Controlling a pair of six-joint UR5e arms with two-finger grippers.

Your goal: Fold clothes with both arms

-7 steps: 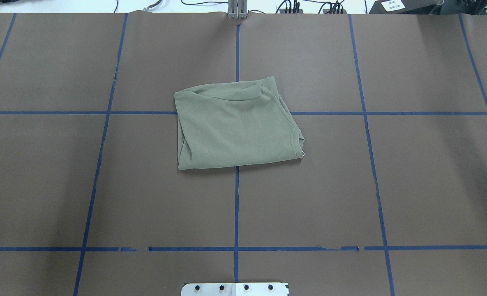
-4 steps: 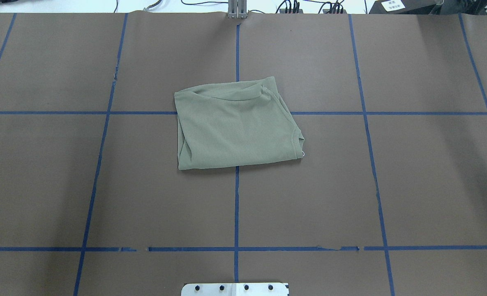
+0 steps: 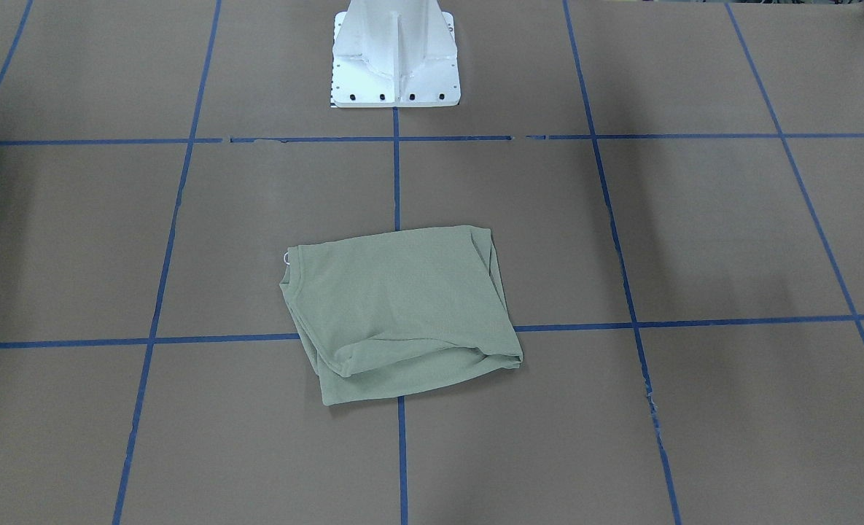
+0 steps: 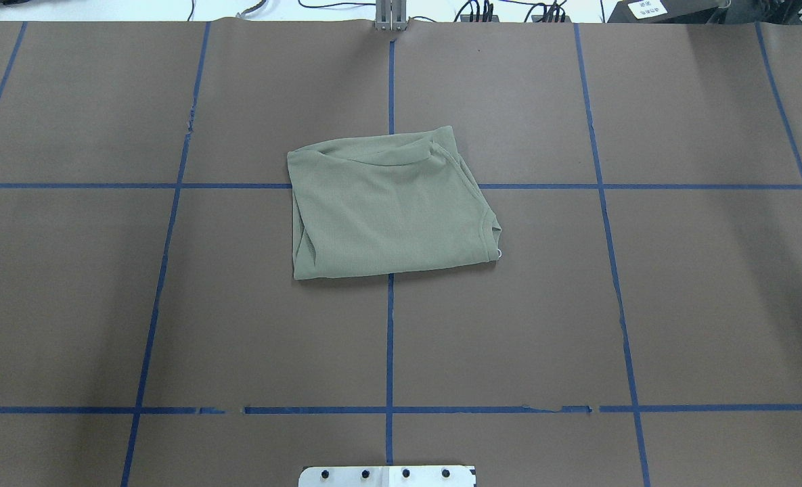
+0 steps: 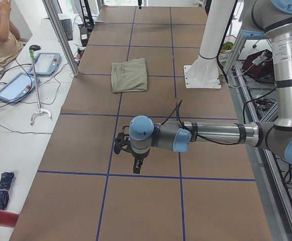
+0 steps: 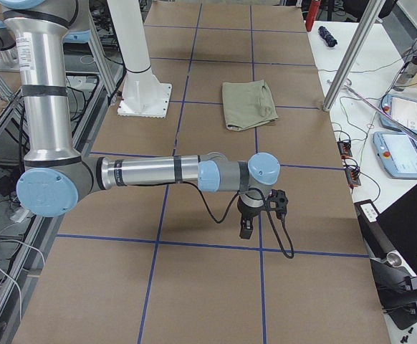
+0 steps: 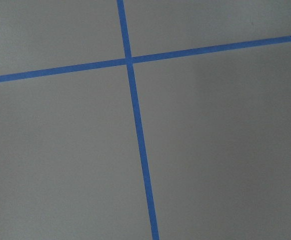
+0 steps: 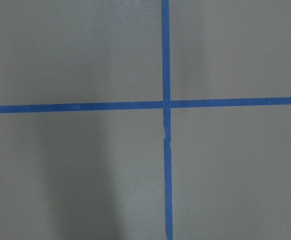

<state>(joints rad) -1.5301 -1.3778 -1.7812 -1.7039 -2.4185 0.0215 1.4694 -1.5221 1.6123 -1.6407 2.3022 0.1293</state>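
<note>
- Left end effector (image 5: 136, 168) hangs fingers-down over bare table (image 5: 151, 201), well apart from the shirt. It holds nothing that shows, and I cannot tell how far open it is from this side view.
- Shirt (image 4: 390, 206) lies between the two end effectors, far from each, in a compact rectangle with layered, slightly skewed edges.
- Right end effector (image 6: 246, 229) hovers over tape lines (image 8: 165, 105) and looks empty. I cannot tell its opening.
- Judgement: the folding looks finished. The next move calls at most for squaring the layers.
- No container is in view.
</note>
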